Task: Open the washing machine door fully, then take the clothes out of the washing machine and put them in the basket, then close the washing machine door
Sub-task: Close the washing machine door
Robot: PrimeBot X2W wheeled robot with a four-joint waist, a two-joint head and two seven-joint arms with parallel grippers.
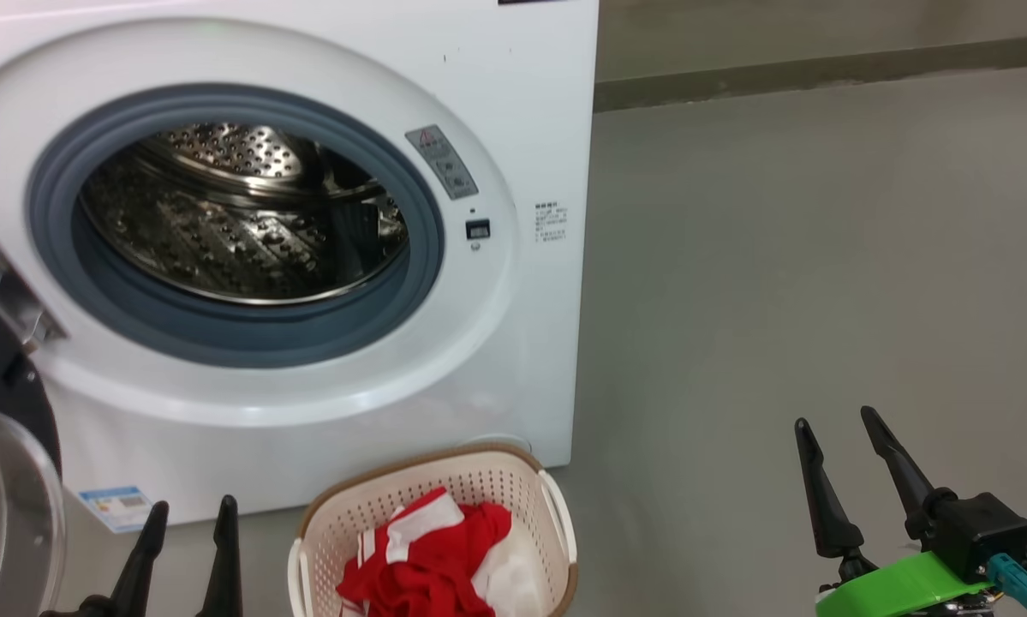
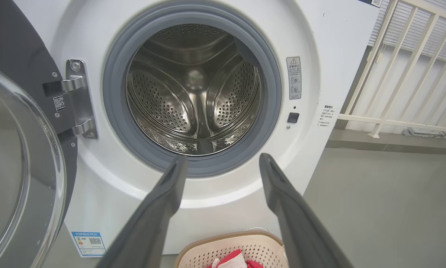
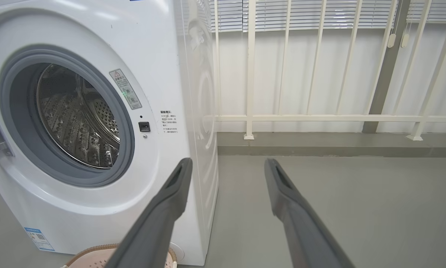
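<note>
Nearest to us, our left gripper (image 1: 192,506) sits low at the left with its two dark fingers spread apart and nothing between them. Our right gripper (image 1: 834,417) at the lower right is likewise parted and empty, over the bare floor (image 1: 779,257). Between them, just in front of the machine's base, stands the basket (image 1: 376,476), and the clothes (image 1: 432,557) lie inside it in a red heap with white stripes and white parts. At the left, near our left gripper, the washing machine door (image 1: 3,514) is swung wide on its hinge (image 2: 77,98), well clear of the opening. Behind it is the washing machine (image 1: 530,111) itself, where the grey rubber ring (image 1: 432,248) frames the drum (image 1: 239,214). In the left wrist view we look straight to the drum's back wall and find bare perforated steel with no fabric, though the ring's lip hides the lowest front part. We judge the opening and the unloading done, as far as can be seen, with one step left: closing the door. That should suit the left arm, which is nearest it. Farther off, a pale railing (image 3: 250,74) lines the wall.
</note>
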